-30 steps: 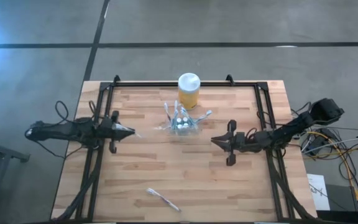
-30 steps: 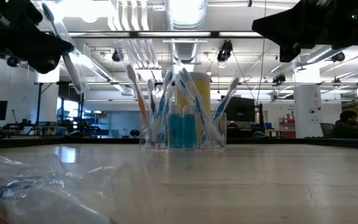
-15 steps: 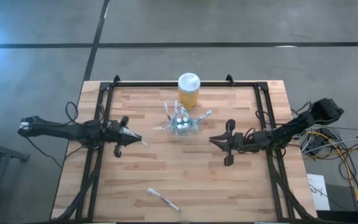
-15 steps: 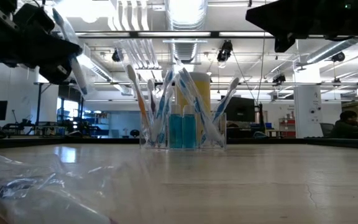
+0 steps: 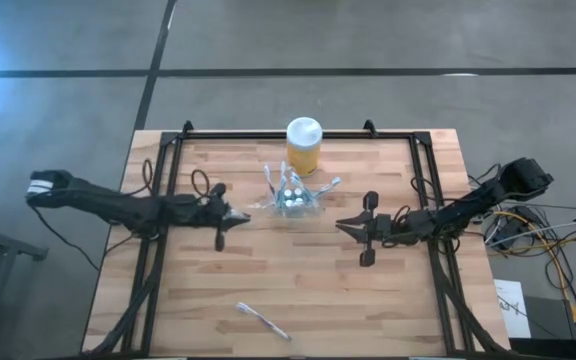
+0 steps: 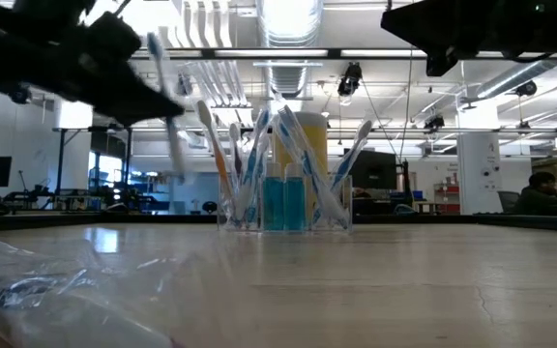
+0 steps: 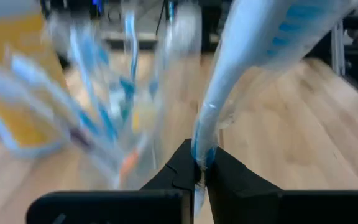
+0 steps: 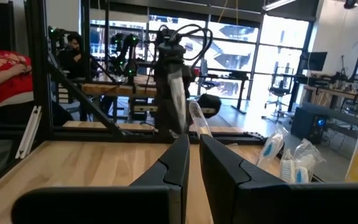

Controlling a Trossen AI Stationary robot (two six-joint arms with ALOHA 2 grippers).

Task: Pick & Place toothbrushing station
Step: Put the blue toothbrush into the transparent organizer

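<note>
Toothbrushing station (image 5: 293, 198) sits center-rear on the tabletop (image 5: 298, 290). Blocked at 12 o'clock: yellow jar (image 5: 303, 146) just behind it. Its 9 o'clock side is taken: left hand (image 5: 236, 215) close in, clamping a toothbrush (image 7: 253, 68). At 3 o'clock, a bare gap up to the right hand (image 5: 346, 228). 6 o'clock is open wood; loose toothbrush (image 5: 261, 320) lies near the front edge.

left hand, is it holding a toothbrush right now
Yes, in the left wrist view the left hand has its fingers pinched shut on the handle of a white and blue toothbrush, near the toothbrushing station.
</note>
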